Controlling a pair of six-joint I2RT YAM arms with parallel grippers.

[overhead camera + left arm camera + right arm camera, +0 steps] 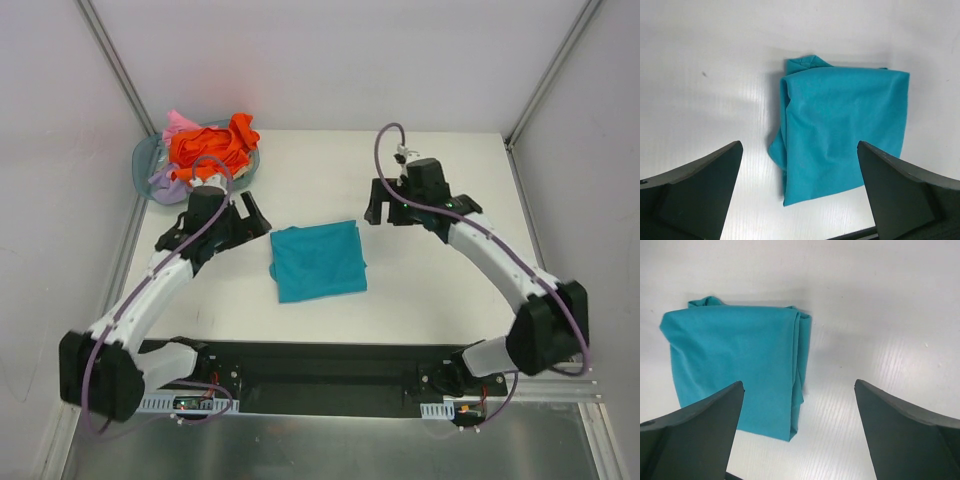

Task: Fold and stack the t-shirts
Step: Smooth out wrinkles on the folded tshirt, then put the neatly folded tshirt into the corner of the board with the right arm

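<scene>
So the teal t-shirt (317, 262) is folded into a rough square and lying flat on the white table (440, 290), pretty much dead center of the overhead frame, a bit toward the bottom. One edge is kinda bunched, with a little nub of fabric poking out at a corner; you can see that in both wrist views.

The left gripper (250, 218) sits just off the shirt's upper left corner and the right gripper (386, 213) is off its upper right, a bit further out. Both have their jaws spread wide and neither is pinching anything. In the left wrist view the shirt (840, 130) shows between the two dark fingers (700, 195), lying on the table. The right wrist view is similar, except the shirt (735, 365) sits over to the left.

In the upper left of the overhead frame there's a round translucent basket (145, 155) piled with the other shirts: orange (210, 145) on top, pink (178, 122) peeking out at the back, lavender (165, 185) hanging at the front.
</scene>
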